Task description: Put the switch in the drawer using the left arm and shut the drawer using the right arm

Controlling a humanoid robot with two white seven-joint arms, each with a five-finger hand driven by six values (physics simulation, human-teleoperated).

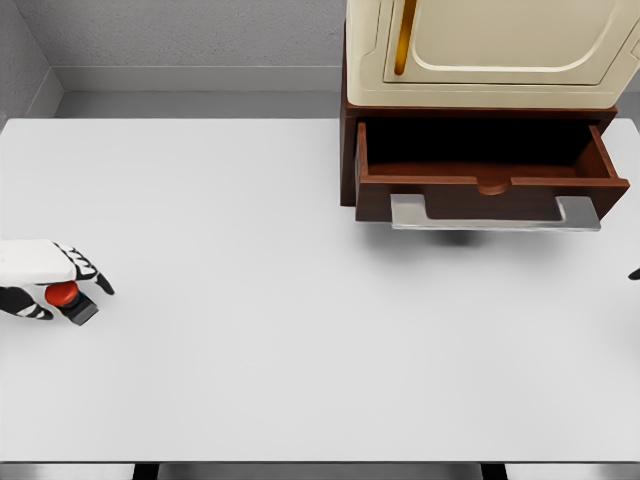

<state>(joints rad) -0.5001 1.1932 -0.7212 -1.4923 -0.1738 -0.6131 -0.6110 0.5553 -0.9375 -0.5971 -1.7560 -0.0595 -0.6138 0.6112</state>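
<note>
1. The switch (pixel 66 298) has a red button on a grey base.
2. The left hand (pixel 45 280) is white with black markings.
3. The drawer (pixel 490 170) is dark reddish-brown; its handle (pixel 495 214) is silver-grey.
4. The surface (pixel 250 330) is plain white.
5. The cabinet door (pixel 500 45) is cream.

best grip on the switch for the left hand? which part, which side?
Grip the grey base of the switch across its sides, coming from above and the left, where the left hand already sits over it. The red button on top is domed and would likely slip or get pressed; the base looks flat-sided. How the fingers close on it is hidden.
</note>
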